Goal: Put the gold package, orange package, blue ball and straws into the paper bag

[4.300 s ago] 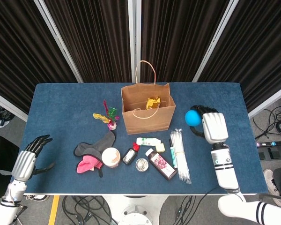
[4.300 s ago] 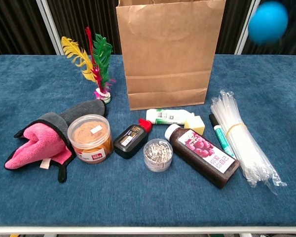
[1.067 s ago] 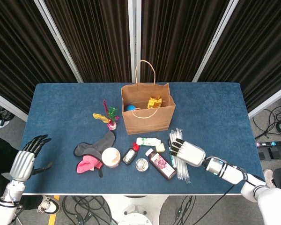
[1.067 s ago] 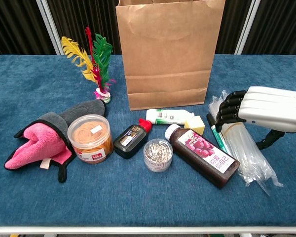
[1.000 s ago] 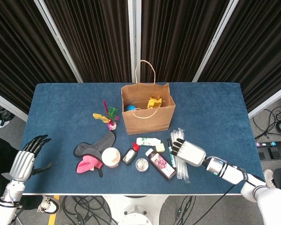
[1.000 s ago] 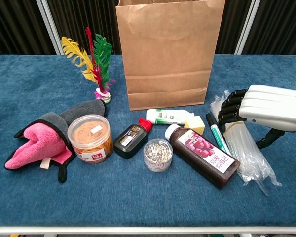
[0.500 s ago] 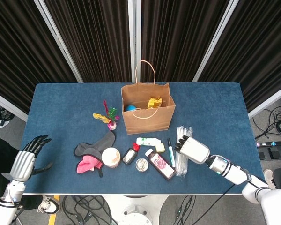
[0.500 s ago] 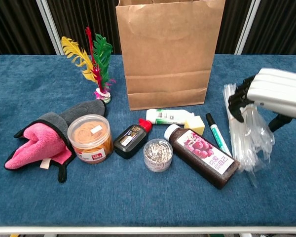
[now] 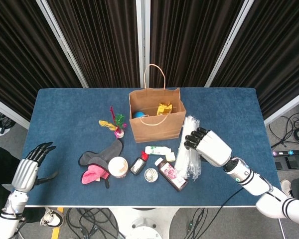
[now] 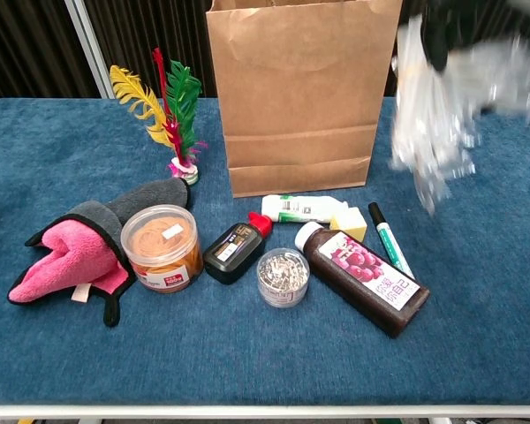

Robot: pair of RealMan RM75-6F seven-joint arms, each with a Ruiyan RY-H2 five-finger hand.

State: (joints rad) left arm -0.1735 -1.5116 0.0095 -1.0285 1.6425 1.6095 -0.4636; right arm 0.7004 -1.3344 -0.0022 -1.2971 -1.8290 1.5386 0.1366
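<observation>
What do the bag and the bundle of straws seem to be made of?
The bag looks like matte brown kraft paper, with sharp creases and thin paper handles. The straws, held in the right hand, look like clear glossy plastic in a thin see-through wrapper, since the table shows through them; motion blur leaves this less certain.

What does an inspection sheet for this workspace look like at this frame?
Surface: blue cloth table, no spills seen.
Job's things: paper bag upright; gold package and blue ball inside; straws lifted; orange package not visible.
Clutter: feather shuttlecock, grey-pink cloth, round tub, ink bottle, paper clip jar, purple bottle, green marker, white tube.
Hands: right hand grips straws; left hand open, over table's left edge.
Cables: on floor.
Surroundings: dark curtains.
</observation>
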